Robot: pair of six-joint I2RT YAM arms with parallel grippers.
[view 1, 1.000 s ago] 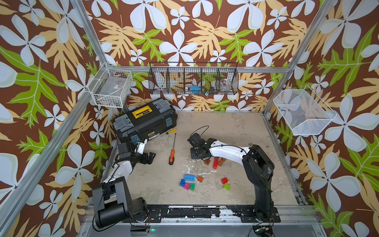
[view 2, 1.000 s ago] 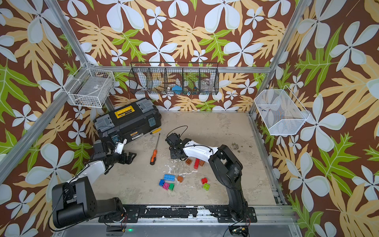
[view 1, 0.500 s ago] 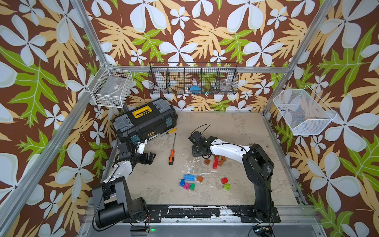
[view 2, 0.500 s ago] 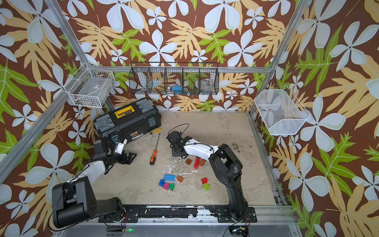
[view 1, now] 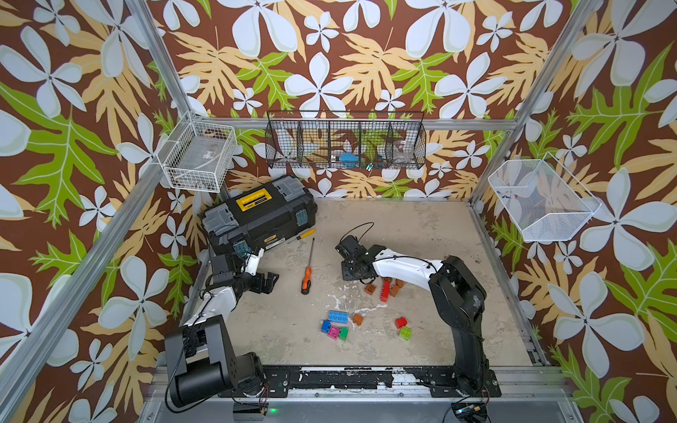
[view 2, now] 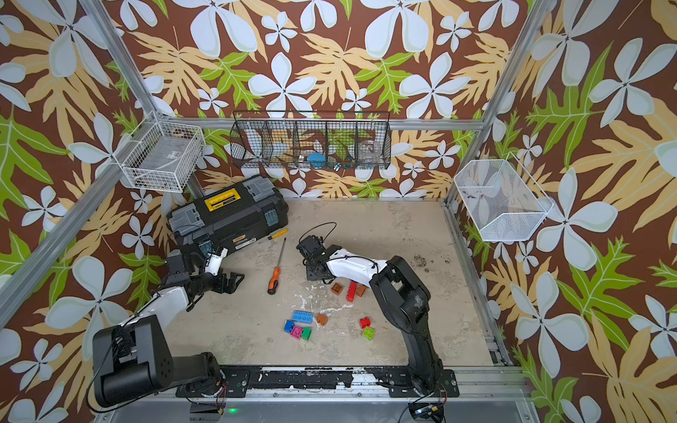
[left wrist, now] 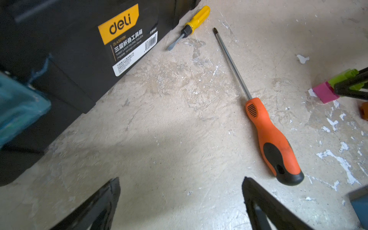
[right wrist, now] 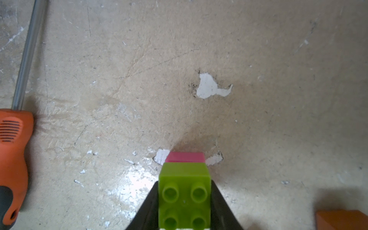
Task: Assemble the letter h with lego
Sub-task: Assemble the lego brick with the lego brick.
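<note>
At the left edge of the table (view 1: 403, 227), before the black toolbox (view 1: 260, 216), the left claw (view 1: 269, 282) hangs spread wide, holding nothing. Next lie a small yellow screwdriver (view 1: 306, 234) and the orange-handled screwdriver (view 1: 307, 280), both flat. Right of them, the right claw (right wrist: 184, 186) pinches a green brick (right wrist: 184, 175) stacked on a pink brick (right wrist: 185, 157), the pink end down at the table. Loose lego follows: a red-and-orange cluster (view 1: 384, 289) just beside that arm; nearer the front a blue, pink and green group (view 1: 334, 326), an orange cube (view 1: 358, 319), a red cube (view 1: 401, 322) and a pale green cube (view 1: 404, 332), all lying apart from the held stack.
</note>
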